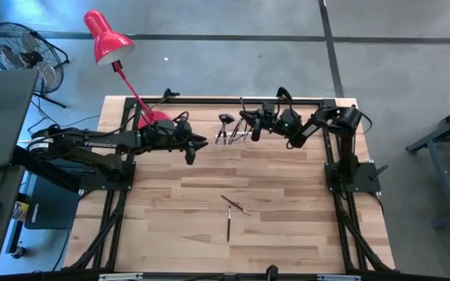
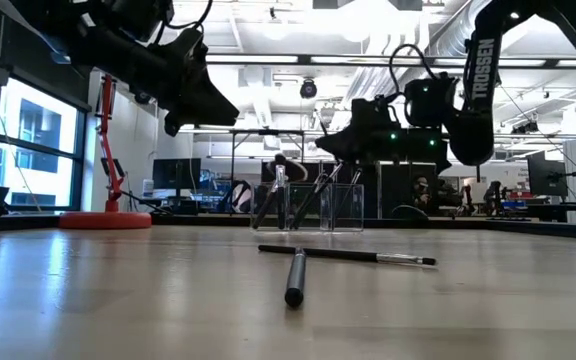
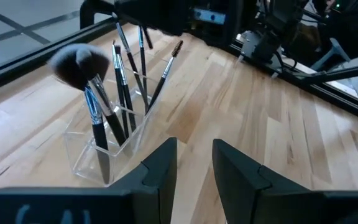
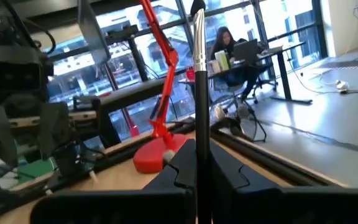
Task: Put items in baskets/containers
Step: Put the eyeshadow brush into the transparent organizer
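High: I'm seeing the clear plastic holder (image 1: 231, 134) sitting at the table's far edge, between both grippers; two thin dark brushes (image 1: 233, 209) lying mid-table. L wrist: left gripper (image 3: 194, 163) hovering near holder, jaws spread, empty. R wrist: right gripper (image 4: 199, 163) pinching a slim dark brush w/ silver ferrule (image 4: 199, 56) upright.

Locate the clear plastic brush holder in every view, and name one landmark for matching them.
High view: clear holder at the table's far edge, between the two arms.
Low view: holder centre, behind the two loose brushes.
Left wrist view: holder left of centre, brushes standing in it, beyond the left tool.
Right wrist view: not visible; the right tool is shut on a brush.
Landmark: red lamp base.
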{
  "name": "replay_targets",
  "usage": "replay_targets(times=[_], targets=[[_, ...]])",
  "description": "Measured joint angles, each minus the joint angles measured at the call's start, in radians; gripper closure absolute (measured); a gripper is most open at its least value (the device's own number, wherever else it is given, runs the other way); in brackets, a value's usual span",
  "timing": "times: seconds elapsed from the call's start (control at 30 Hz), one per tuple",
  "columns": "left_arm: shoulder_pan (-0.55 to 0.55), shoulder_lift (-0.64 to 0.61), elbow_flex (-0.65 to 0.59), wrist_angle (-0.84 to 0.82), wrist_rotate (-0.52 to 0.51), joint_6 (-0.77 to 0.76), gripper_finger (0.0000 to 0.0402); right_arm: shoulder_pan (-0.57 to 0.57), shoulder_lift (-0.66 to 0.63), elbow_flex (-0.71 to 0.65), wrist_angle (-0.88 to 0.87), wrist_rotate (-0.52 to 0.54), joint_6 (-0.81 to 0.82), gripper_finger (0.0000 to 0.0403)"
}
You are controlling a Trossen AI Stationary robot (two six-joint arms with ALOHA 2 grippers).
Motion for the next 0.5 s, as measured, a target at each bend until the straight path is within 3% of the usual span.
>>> replay_targets(times=[0.13, 0.5], targets=[[-0.003, 0.0, 0.0, 0.0, 0.004, 0.0, 0.0301, 0.003, 0.0, 0.009, -0.043, -0.003, -0.008, 0.0392], [-0.002, 0.0, 0.0, -0.001, 0.02, 0.0, 0.0301, 0.003, 0.0, 0.009, -0.05, 0.001, 0.015, 0.0328]])
